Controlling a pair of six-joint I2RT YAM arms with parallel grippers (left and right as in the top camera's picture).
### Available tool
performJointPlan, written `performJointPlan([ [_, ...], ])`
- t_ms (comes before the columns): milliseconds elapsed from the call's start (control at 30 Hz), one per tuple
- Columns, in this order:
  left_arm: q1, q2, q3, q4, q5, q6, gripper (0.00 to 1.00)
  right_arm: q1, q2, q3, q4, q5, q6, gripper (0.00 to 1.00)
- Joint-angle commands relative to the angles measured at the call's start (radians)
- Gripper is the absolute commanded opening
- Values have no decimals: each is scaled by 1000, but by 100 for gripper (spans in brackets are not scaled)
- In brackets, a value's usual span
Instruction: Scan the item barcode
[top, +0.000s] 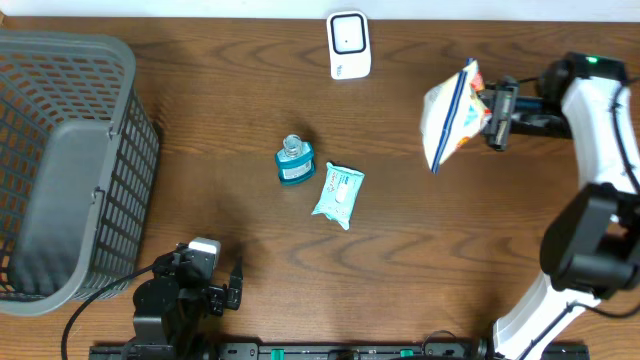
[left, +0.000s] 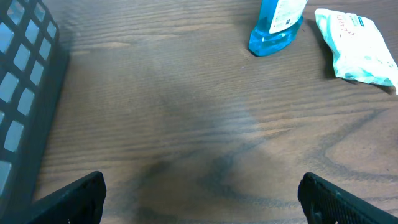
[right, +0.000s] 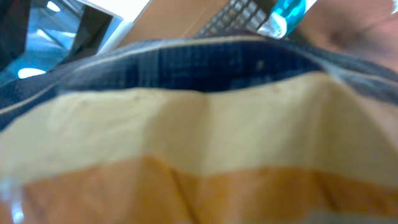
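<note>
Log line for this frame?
right gripper: shut on snack bag, lifted, off to one side of scanner | left gripper: open, empty, low over table | bottle, wipes pack: on table

table (top: 420, 250): dark wood grain, I read it matt;
basket (top: 135, 150), left of frame: grey plastic lattice;
bag (top: 450, 115): glossy film

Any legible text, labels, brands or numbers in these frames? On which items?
None reads cleanly.
blue bottle: white label with print, too blurred to read.
wipes pack: dark lettering on top, too small to read.
snack bag: printing blurred in overhead and right wrist views.
white scanner: no legible marking.
</note>
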Motion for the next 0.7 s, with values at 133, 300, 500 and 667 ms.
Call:
performJointPlan([
  [133, -3, -6, 2, -1, 12, -9, 99, -21, -123, 14, -3, 85, -420, 1],
  [300, -3, -6, 2, -1, 12, -10, 99, -18, -137, 10, 1, -62, -1040, 1],
  [500, -3, -6, 2, -1, 12, -10, 99, -18, -137, 6, 0, -124, -1170, 1],
  [667, -3, -6, 2, -1, 12, -10, 99, -18, -136, 6, 0, 168, -455, 1],
])
